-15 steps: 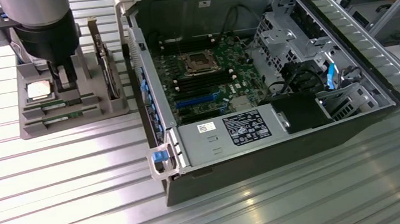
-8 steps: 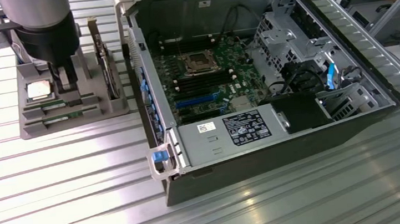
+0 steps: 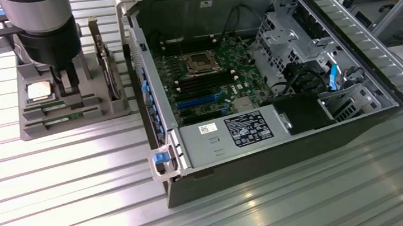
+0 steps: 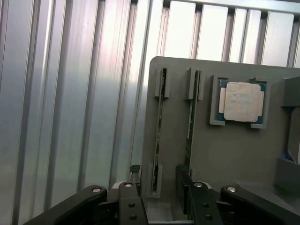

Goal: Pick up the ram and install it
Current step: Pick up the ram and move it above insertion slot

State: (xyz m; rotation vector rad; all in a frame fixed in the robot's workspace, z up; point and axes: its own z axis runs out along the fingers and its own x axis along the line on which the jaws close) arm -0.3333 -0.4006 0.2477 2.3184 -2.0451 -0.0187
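**Pick step: end effector hovering wide over the ram, nothing gripped yet**

The end effector (image 4: 164, 206) is hanging over the grey holder tray (image 4: 234, 154) on the bench (image 3: 58, 178), with its jaws standing wide and empty. The ram (image 4: 158, 136) is sitting edge-up in its tray slot, directly below and ahead of the end effector. Its near end is falling in the gap between the two fingers. The twin stick (image 4: 190, 126) is lying just beside it, roughly in line with one finger. The processor chip (image 4: 242, 101) is resting further out to that same side.

Judgement: the work is standing at the approach stage of the pick. The stick is not yet being touched, and nothing of the install is showing as done.

The open computer case (image 3: 217, 184) is sitting well apart from the end effector. Its black memory slots (image 3: 206, 81) are lying exposed beside the processor socket.

Judgement on what the grasp is asking for:
- The stick is thin and its neighbour is close.
- The fingers need to be squared to its long faces and centred, so that neither finger is catching the twin stick or the slot posts.
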